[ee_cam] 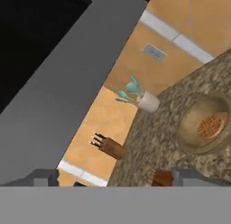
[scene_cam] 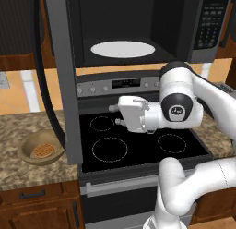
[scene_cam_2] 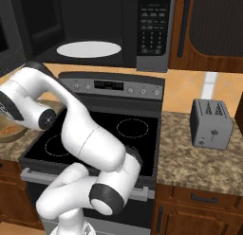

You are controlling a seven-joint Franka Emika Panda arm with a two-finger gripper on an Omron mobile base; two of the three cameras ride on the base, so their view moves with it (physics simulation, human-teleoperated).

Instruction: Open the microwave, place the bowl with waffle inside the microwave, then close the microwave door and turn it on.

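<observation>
So the microwave (scene_cam: 138, 25) is wide open, its long side running left to right above the stove (scene_cam: 138, 140), with the white turntable plate (scene_cam: 122, 49) lying flat inside. The microwave door (scene_cam: 64, 85) is swung out on its left edge, standing edge-on toward the left base camera, a grey frame with dark glass. The bowl (scene_cam: 40, 148) sits upright on the granite desk (scene_cam: 27, 172) left of the stove, tan wood, round, with the orange-brown gridded waffle (scene_cam: 43, 151) flat in its bottom. The hand (scene_cam: 113, 113) hangs over the stove pointing left, fingers spread wide with nothing between them. The bowl is off to its left and lower, beyond the door's edge, well apart.
</observation>
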